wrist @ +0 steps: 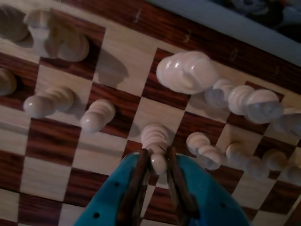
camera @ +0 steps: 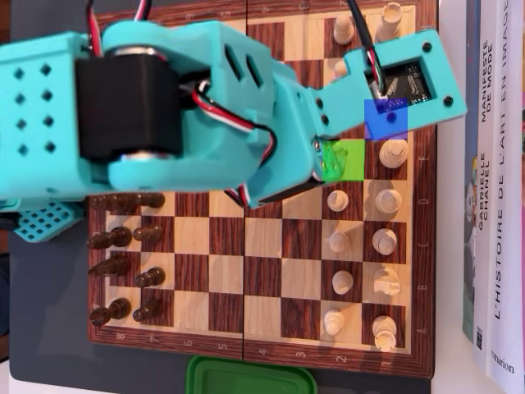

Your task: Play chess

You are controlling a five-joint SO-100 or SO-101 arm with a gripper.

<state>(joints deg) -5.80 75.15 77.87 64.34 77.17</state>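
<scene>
In the wrist view, our blue claw (wrist: 159,162) is closed snugly around a small white bishop (wrist: 156,141), its round cream head between the fingers. It is held above the chessboard (wrist: 47,141), near the edge where the other white pieces (wrist: 188,70) stand.

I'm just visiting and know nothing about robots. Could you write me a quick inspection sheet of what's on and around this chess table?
Surface: wooden chessboard on a dark mat.
Job's things: white pieces along the overhead view's right side, dark pieces along its left.
Clutter: green container at the board's bottom edge.
Hand: the hand is closed on a white bishop.
Cables: red, white and black wires on the arm.
Surroundings: books at right.
</scene>
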